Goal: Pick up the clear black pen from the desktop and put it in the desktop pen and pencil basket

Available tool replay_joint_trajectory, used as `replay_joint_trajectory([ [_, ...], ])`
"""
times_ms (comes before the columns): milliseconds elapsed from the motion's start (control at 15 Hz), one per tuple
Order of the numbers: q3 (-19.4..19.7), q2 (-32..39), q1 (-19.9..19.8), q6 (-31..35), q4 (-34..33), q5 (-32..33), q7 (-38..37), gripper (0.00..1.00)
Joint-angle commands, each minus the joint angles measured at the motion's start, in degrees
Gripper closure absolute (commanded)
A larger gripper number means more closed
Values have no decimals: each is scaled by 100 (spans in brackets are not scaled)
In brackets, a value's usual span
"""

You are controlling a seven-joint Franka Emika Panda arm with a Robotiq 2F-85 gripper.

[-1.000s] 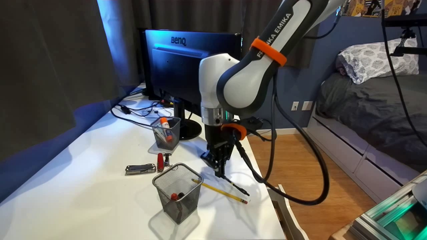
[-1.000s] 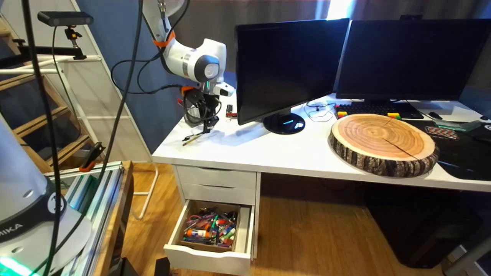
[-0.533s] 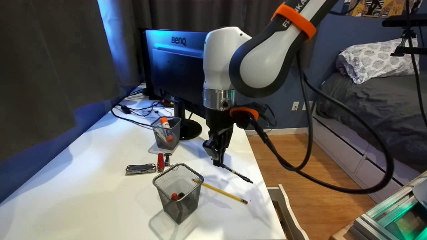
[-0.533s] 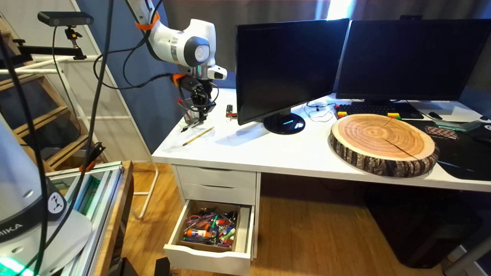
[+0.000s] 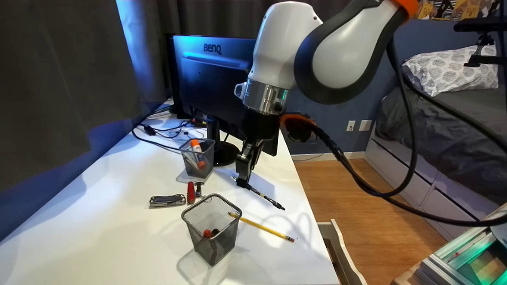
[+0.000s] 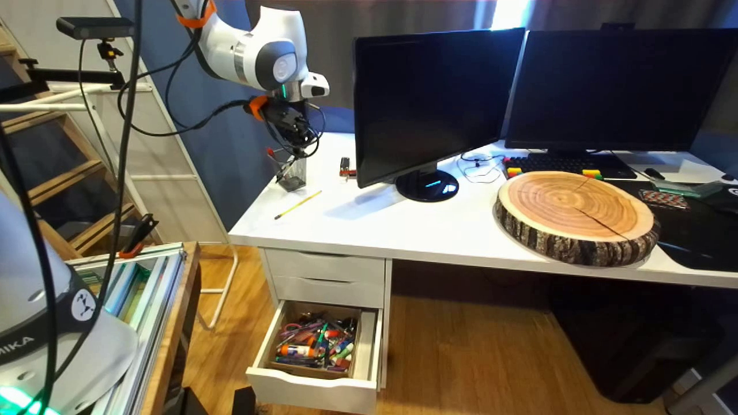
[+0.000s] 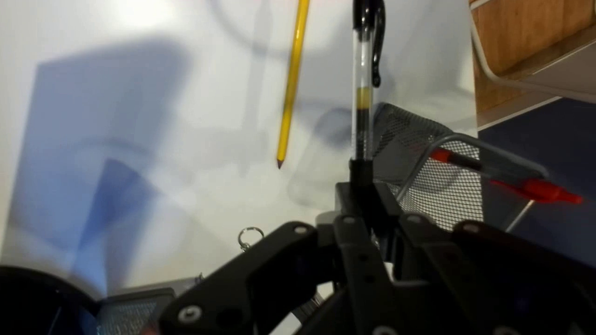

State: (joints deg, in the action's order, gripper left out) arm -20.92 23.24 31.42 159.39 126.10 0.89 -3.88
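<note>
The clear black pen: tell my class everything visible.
The clear black pen is slim and straight, its see-through, plastic-looking barrel showing dark ink and a yellowish band. One end is black with a clip; the part beside the gripper is black too. The gripper pinches it near its other end, which pokes out slightly in an exterior view. It hangs above the white desk, outside the mesh basket, apparently tilted.

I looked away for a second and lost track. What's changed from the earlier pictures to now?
The gripper has moved upward and to the left in both exterior views, carrying the clear black pen with it. The pen was already held; nothing was let go. The yellow pencil, the mesh cup beside it and the open drawer stayed put.
</note>
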Motion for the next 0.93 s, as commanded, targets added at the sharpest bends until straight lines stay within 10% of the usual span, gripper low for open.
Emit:
replay_joint_trajectory([
  [0, -691, -190, -590, 641, 389, -331, 779, 97],
  [867, -2994, 712, -2657, 2035, 483, 6, 2389, 97],
])
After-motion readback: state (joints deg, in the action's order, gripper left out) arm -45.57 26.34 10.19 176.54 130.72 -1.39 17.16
